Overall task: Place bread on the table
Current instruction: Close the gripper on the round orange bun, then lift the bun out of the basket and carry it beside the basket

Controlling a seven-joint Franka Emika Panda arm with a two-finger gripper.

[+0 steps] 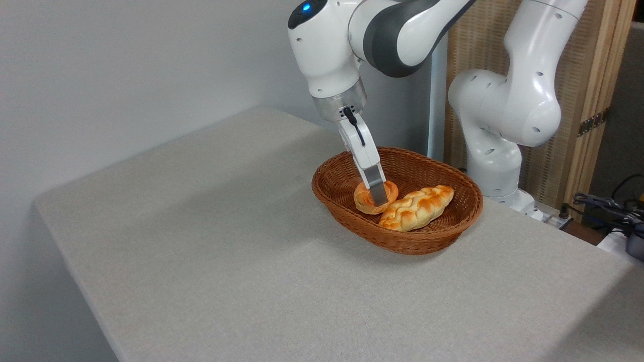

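We find the gripper (378,193) down on the bun (366,198) in the basket (402,241); we cannot tell the jaw state.

We see a light grey worktop (211,241) with a fine speckled, fabric-like surface and a rounded corner at the far left of the claw (378,197). Directly on it, beneath and around the claw's tip, sits a brown woven oval basket (402,236), standing flat toward the worktop's back right edge. To the left of the claw and in front of it, we find only bare grey surface stretching to the worktop's edges.
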